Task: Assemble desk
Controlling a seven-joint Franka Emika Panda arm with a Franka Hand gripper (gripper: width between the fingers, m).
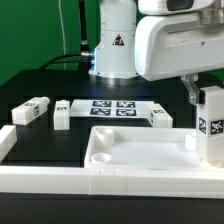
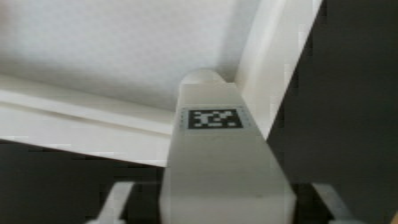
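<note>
Hand (image 1: 205,100) is clamped on one white leg (image 1: 212,125), jaws narrow, and the leg is upright with its tag facing the camera. The held leg is at the exterior view's right end of the tabletop (image 1: 135,150), right by the rim corner; can't tell whether it touches or is seated. The tabletop is a white tray with a raised rim, lying flat on the black desk (image 1: 50,138), open side up, near the front. In the wrist view the leg (image 2: 215,150) runs up between the two fingers (image 2: 121,200), with its tagged end just against the tabletop (image 2: 107,50) rim. Three loose legs lie on the desk behind the tabletop: leftmost leg (image 1: 30,112), middle leg (image 1: 62,113), rightmost leg (image 1: 160,117). The marker board (image 1: 112,107) lies flat between the middle and rightmost legs. A white border rail (image 1: 45,181) runs along the front and the exterior view's left. The robot base (image 1: 112,45) is behind the board.
</note>
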